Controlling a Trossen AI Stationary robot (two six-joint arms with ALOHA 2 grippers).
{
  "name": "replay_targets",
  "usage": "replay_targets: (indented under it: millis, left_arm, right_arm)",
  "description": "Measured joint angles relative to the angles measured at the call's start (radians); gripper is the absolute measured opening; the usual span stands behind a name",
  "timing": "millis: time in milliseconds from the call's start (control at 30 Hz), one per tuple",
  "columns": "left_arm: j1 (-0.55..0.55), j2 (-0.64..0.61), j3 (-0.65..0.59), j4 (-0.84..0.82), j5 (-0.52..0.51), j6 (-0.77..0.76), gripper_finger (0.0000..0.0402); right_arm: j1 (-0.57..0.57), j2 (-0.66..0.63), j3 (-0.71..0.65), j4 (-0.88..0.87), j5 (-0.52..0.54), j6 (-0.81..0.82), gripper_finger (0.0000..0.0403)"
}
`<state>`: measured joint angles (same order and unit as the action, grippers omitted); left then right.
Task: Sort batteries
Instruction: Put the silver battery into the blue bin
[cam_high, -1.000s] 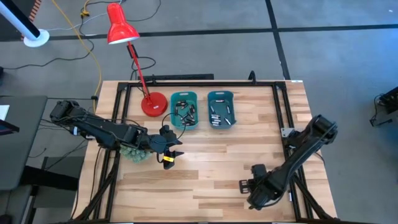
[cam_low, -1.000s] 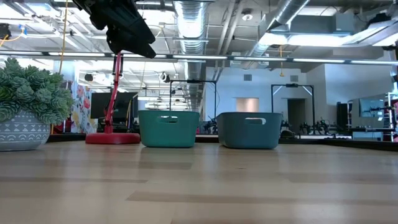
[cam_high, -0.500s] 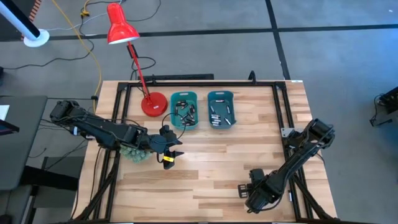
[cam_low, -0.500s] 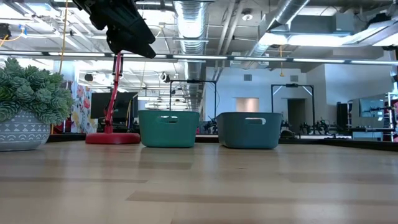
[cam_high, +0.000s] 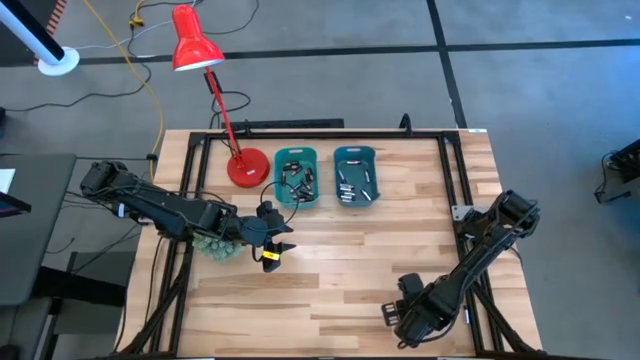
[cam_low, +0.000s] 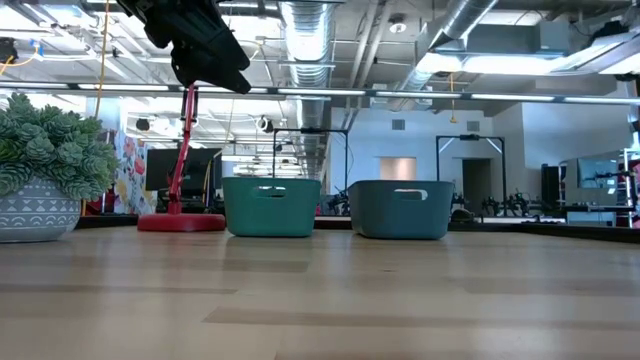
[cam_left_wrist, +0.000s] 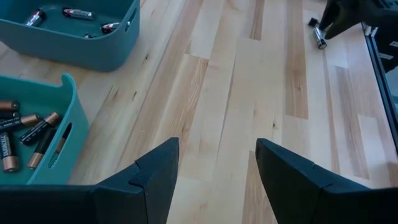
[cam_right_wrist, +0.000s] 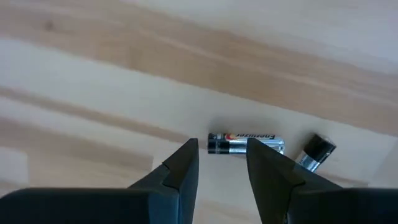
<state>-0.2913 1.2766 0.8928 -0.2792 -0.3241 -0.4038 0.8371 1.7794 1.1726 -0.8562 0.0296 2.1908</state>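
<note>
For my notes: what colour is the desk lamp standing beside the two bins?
Red: the lamp has a red shade, stem and round base, best seen in the high view.

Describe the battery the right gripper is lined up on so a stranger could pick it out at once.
Start at the table's front edge on the robot's right side, where the right gripper points down with open fingers. Two loose cells lie there; yours is the silver battery with a black end and red lettering, not the shorter dark-capped cell beside it.

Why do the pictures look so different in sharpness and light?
Low view: the wooden table close to the lens blurs, bins sharper, ceiling lights glare. Right wrist view: the tool is soft, the batteries sharp. High view: even light, faint shadows.
</note>
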Motion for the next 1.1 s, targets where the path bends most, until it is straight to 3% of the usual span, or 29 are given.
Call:
replay_targets:
  millis: [200, 500, 633, 933, 1100]
  left_arm:
    - [0.000, 0.000, 0.000, 0.000, 0.000, 0.000, 0.0210]
    - [0.000, 0.000, 0.000, 0.000, 0.000, 0.000, 0.0210]
    - [0.000, 0.000, 0.000, 0.000, 0.000, 0.000, 0.0210]
    - [0.000, 0.000, 0.000, 0.000, 0.000, 0.000, 0.0210]
    - [0.000, 0.000, 0.000, 0.000, 0.000, 0.000, 0.0210]
  right_arm:
    - [-0.010, 0.000, 0.027, 0.001, 0.000, -0.220, 0.0148]
    - [-0.015, 0.000, 0.064, 0.002, -0.005, -0.921, 0.0148]
    - [-0.011, 0.000, 0.065, 0.000, -0.007, -1.155, 0.0148]
    - [-0.006, 0.000, 0.065, -0.018, -0.043, -1.426, 0.0148]
    - [-0.003, 0.002, 0.061, -0.049, -0.048, -1.460, 0.0148]
